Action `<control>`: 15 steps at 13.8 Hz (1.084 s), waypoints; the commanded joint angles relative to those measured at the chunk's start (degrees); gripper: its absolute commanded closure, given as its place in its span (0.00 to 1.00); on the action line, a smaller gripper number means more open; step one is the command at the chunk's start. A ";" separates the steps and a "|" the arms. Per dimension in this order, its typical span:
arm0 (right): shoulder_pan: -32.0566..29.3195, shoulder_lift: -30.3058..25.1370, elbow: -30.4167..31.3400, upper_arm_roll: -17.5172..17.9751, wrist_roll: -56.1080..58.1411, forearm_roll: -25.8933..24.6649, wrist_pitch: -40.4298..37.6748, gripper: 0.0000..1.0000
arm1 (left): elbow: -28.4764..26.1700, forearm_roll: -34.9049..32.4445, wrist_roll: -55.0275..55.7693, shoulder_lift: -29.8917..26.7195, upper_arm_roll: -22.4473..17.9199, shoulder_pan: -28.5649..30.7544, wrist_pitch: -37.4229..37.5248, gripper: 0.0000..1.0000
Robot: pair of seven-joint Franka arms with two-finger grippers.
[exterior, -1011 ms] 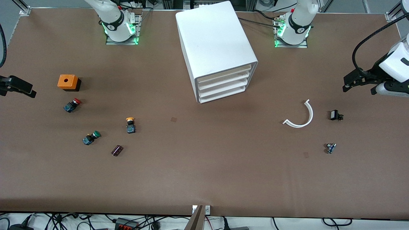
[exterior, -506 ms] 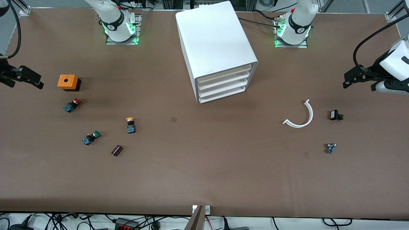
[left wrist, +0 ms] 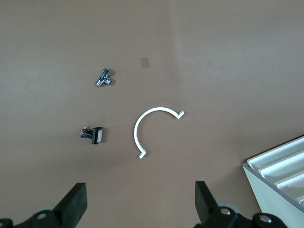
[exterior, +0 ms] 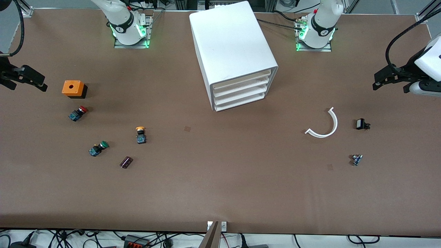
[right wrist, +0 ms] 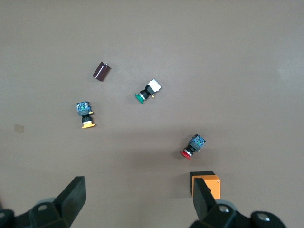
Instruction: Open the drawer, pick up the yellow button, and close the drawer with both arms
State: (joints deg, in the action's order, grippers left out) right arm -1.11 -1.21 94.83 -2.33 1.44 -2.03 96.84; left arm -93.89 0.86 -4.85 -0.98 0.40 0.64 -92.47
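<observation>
The white cabinet [exterior: 234, 51] stands mid-table near the bases, and its corner shows in the left wrist view [left wrist: 280, 175]. Its top drawer [exterior: 241, 78] is shut. The yellow-capped button [exterior: 140, 134] lies on the table toward the right arm's end, outside the cabinet; it also shows in the right wrist view [right wrist: 84, 116]. My right gripper [exterior: 27, 86] [right wrist: 137, 202] is open and empty, in the air beside the orange box [exterior: 73, 88]. My left gripper [exterior: 391, 86] [left wrist: 141, 204] is open and empty, over the table at the left arm's end.
A red-capped button [exterior: 77, 113], a green-capped button [exterior: 98, 148] and a dark cylinder [exterior: 126, 162] lie near the yellow one. A white curved strip [exterior: 324, 125], a small black part [exterior: 361, 124] and a small metal part [exterior: 357, 159] lie toward the left arm's end.
Both grippers have shifted a little toward the bases' edge of the table, and the right one has come further into view. Nothing on the table has moved.
</observation>
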 commanded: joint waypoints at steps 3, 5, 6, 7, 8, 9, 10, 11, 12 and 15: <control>0.15 0.42 -1.05 0.05 1.89 -0.78 -0.51 0.00 | 1.52 -2.18 -0.42 0.01 0.39 0.06 1.50 0.00; 0.15 0.42 -0.87 0.05 1.47 -0.78 -2.61 0.00 | 1.52 -2.18 -0.07 0.02 0.39 -0.03 1.50 0.00; 0.15 0.33 -0.87 0.05 1.38 -0.69 -3.14 0.00 | 1.52 -2.18 -0.07 0.02 0.39 -0.12 1.50 0.00; 0.15 0.33 -0.79 0.05 1.38 -0.69 -4.28 0.00 | 1.52 -2.18 -0.16 0.02 0.48 -0.12 1.50 0.00; 0.06 0.33 -0.79 0.05 1.38 -0.69 -4.64 0.00 | 1.52 -2.18 -0.16 0.10 0.48 -0.12 1.50 0.00; -0.03 0.42 -0.79 0.05 1.29 -0.52 -4.64 0.00 | 1.52 -2.18 -0.16 0.28 0.48 -0.12 1.50 0.00; -0.12 0.42 -0.61 0.05 1.38 -0.17 -4.73 0.00 | 1.69 -2.18 -0.16 0.37 0.48 -0.12 1.50 0.00; -0.12 0.33 -0.35 0.05 1.81 -0.16 -4.73 0.00 | 1.87 -2.18 -0.16 0.37 0.48 -0.12 1.50 0.00; -0.12 0.24 0.09 -0.04 1.99 -0.16 -5.08 0.00 | 1.96 -2.18 -0.16 0.45 0.48 -0.20 1.50 0.00; -0.12 0.33 0.18 -0.04 2.08 -0.16 -5.08 0.00 | 1.96 -2.18 -0.16 0.54 0.48 -0.20 1.50 0.00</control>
State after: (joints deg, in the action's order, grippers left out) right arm -1.13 -0.87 95.18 -2.34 2.57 -2.04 92.49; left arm -93.47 -0.06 -4.85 -0.97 0.69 0.63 -92.13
